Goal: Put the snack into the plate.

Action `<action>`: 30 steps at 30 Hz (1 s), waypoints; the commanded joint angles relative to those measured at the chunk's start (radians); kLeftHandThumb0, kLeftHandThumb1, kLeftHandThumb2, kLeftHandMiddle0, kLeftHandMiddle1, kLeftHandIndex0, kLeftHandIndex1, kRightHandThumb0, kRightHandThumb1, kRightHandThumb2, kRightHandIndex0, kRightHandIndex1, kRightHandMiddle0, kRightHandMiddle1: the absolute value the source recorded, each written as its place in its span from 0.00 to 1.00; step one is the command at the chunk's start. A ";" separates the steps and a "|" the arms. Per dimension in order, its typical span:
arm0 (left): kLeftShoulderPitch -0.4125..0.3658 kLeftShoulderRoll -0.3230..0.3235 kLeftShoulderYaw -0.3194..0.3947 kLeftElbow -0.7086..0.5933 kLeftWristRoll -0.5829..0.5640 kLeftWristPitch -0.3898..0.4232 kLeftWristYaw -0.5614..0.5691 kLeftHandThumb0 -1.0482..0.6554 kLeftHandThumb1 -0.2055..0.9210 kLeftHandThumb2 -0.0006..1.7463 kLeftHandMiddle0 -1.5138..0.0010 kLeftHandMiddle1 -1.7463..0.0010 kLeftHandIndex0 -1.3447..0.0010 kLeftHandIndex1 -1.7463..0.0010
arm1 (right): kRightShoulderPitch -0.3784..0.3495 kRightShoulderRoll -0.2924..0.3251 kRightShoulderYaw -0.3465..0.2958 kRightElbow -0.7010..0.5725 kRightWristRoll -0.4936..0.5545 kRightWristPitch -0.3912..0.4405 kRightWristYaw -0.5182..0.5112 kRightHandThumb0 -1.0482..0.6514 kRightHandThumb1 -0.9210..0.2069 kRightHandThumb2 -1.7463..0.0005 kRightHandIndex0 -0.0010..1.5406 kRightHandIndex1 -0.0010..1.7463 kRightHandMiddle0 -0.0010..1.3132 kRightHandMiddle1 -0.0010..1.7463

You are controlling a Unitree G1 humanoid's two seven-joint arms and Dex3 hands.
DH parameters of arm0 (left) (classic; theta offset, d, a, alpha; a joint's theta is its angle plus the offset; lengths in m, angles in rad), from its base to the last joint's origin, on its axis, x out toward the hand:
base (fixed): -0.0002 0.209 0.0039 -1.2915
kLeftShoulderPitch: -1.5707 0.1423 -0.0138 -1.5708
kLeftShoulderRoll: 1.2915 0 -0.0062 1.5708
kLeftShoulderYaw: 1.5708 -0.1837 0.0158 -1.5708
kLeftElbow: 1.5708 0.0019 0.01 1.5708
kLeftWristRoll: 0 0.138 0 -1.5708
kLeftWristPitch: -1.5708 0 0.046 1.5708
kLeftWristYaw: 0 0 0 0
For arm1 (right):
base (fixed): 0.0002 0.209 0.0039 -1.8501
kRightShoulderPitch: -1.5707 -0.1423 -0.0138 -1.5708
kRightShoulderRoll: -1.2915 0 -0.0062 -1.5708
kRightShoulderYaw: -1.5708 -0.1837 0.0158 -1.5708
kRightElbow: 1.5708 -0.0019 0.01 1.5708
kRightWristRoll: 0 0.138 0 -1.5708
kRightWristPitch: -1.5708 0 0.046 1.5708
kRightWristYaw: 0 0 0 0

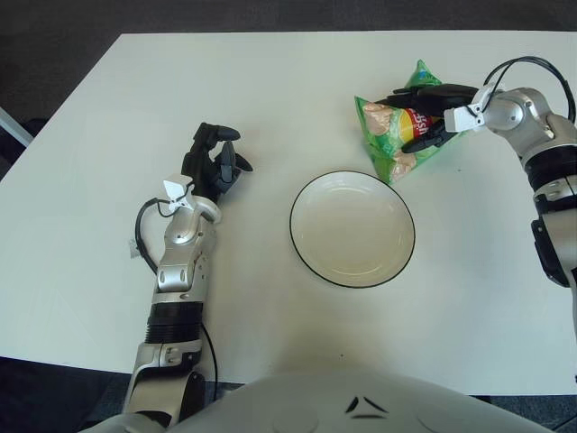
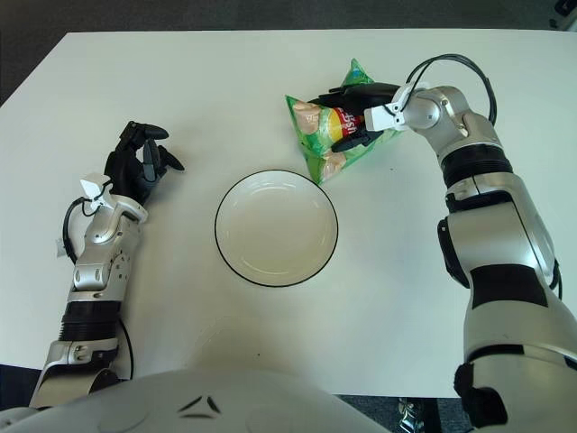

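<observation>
A green snack bag (image 1: 394,135) lies on the white table just beyond the far right rim of the white plate (image 1: 317,263), which has a dark edge and nothing in it. My right hand (image 1: 424,115) reaches in from the right and is open over the bag, with fingers stretched over its top face and the thumb at its near edge. The bag's printed face is turned up, and its near corner almost touches the plate rim. My left hand (image 1: 215,162) shows left of the plate with its fingers curled and holding nothing.
The white table (image 1: 270,90) runs to a far edge near the top of the view, with dark floor beyond. My right forearm (image 2: 478,180) runs along the table's right side. A small white tag and cable (image 1: 144,234) hang at my left wrist.
</observation>
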 commanded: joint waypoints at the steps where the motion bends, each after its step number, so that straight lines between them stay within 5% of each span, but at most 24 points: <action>1: 0.107 -0.055 -0.013 0.064 0.006 -0.015 0.001 0.40 0.88 0.40 0.48 0.00 0.78 0.00 | 0.014 0.002 0.033 0.021 -0.049 0.004 -0.006 0.06 0.00 0.76 0.02 0.01 0.25 0.05; 9: 0.107 -0.055 -0.014 0.065 0.011 -0.021 0.003 0.40 0.88 0.40 0.48 0.00 0.78 0.00 | 0.023 -0.001 0.046 0.033 -0.060 -0.005 -0.064 0.15 0.00 0.84 0.09 0.01 0.49 0.07; 16: 0.107 -0.055 -0.014 0.067 0.013 -0.027 0.003 0.40 0.87 0.41 0.48 0.00 0.78 0.00 | 0.050 -0.011 0.039 0.029 -0.087 -0.043 -0.247 0.32 0.00 0.95 0.33 0.02 0.61 0.06; 17: 0.107 -0.054 -0.014 0.068 0.013 -0.028 0.003 0.40 0.87 0.41 0.48 0.00 0.78 0.00 | 0.063 -0.017 0.037 0.026 -0.102 -0.053 -0.316 0.34 0.00 0.95 0.40 0.04 0.58 0.29; 19: 0.107 -0.054 -0.015 0.068 0.013 -0.029 0.003 0.40 0.87 0.41 0.48 0.00 0.78 0.00 | 0.079 -0.024 0.036 0.026 -0.128 -0.062 -0.417 0.37 0.00 0.96 0.50 0.07 0.56 0.48; 21: 0.107 -0.054 -0.015 0.069 0.013 -0.031 0.003 0.40 0.87 0.41 0.48 0.00 0.78 0.00 | 0.085 -0.027 0.044 0.035 -0.154 -0.054 -0.486 0.51 0.00 0.97 0.44 0.39 0.58 0.59; 23: 0.107 -0.055 -0.015 0.070 0.012 -0.033 0.003 0.40 0.87 0.41 0.48 0.00 0.78 0.00 | 0.085 -0.027 0.053 0.047 -0.176 -0.046 -0.530 0.56 0.00 0.96 0.40 0.53 0.57 0.64; 27: 0.108 -0.055 -0.015 0.070 0.012 -0.036 0.003 0.40 0.86 0.41 0.48 0.00 0.78 0.00 | 0.076 -0.023 0.087 0.067 -0.242 0.019 -0.641 0.60 0.00 0.93 0.34 0.66 0.51 0.72; 30: 0.108 -0.056 -0.015 0.071 0.012 -0.038 0.003 0.40 0.86 0.41 0.48 0.00 0.78 0.00 | 0.081 -0.013 0.091 0.075 -0.261 0.044 -0.735 0.61 0.18 0.68 0.31 0.77 0.42 0.85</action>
